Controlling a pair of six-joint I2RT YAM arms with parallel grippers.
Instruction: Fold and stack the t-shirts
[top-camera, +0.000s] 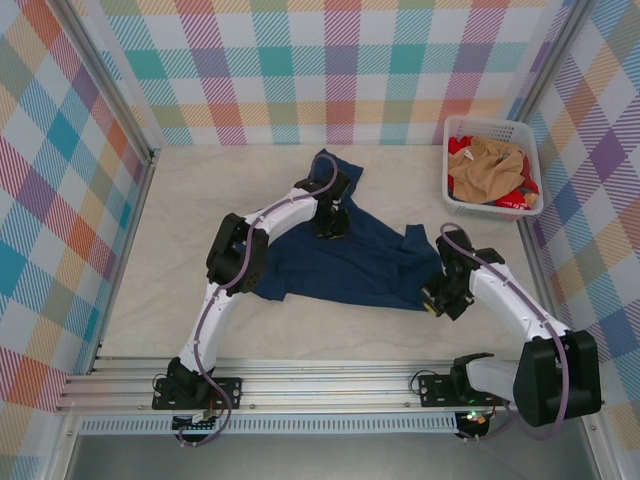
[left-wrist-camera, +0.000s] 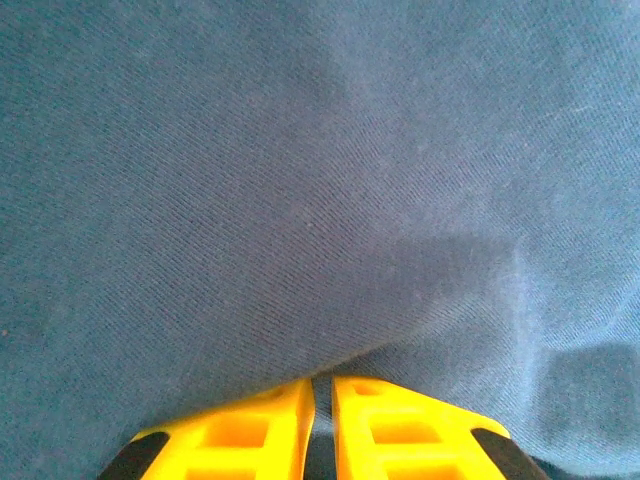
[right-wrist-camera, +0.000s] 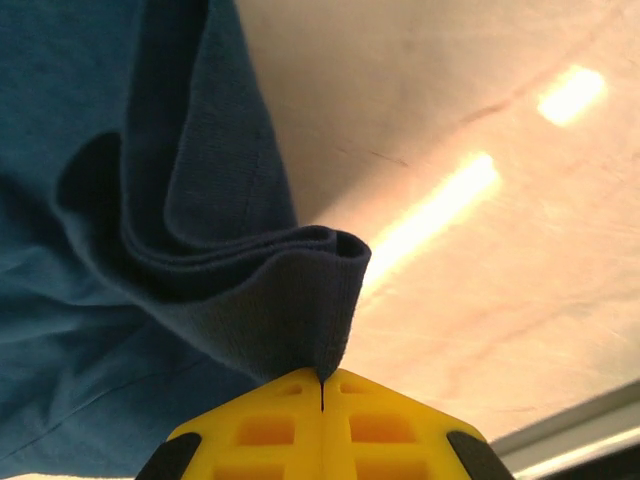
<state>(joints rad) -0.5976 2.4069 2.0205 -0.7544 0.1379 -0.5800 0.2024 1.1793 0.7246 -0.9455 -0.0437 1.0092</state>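
The blue shirt (top-camera: 350, 262) lies in the middle of the table (top-camera: 200, 200). It is mostly flat, but it is bunched and crooked near the top. The tan shirt (top-camera: 490, 160) and the red shirt (top-camera: 522, 196) sit in the basket (top-camera: 493, 209) in the far right corner.

The right gripper (right-wrist-camera: 322, 378) has its fingers pressed tight together. It pinches a small fold at the near right corner of the blue shirt, right at the edge of the cloth. The left gripper (left-wrist-camera: 322, 390) is down on the far part of the blue shirt. Its fingers are almost together, with just a thin slit between them. The cloth bunches over their tips, so it looks like a pinch too.

Here is what I think could go wrong. The right grip holds very little cloth, so a quick pull could make the corner slip out and flop back down. The left grip may have only the top layer, or two layers at once. Then the shirt would lift in a lump and not fold neatly. If the two arms pull different ways, the cloth stretches tight and one pinch pops loose. If they lift too low, the shirt drags on the table and wrinkles more. The fold would then come out crooked, and a crooked fold makes a wobbly stack.
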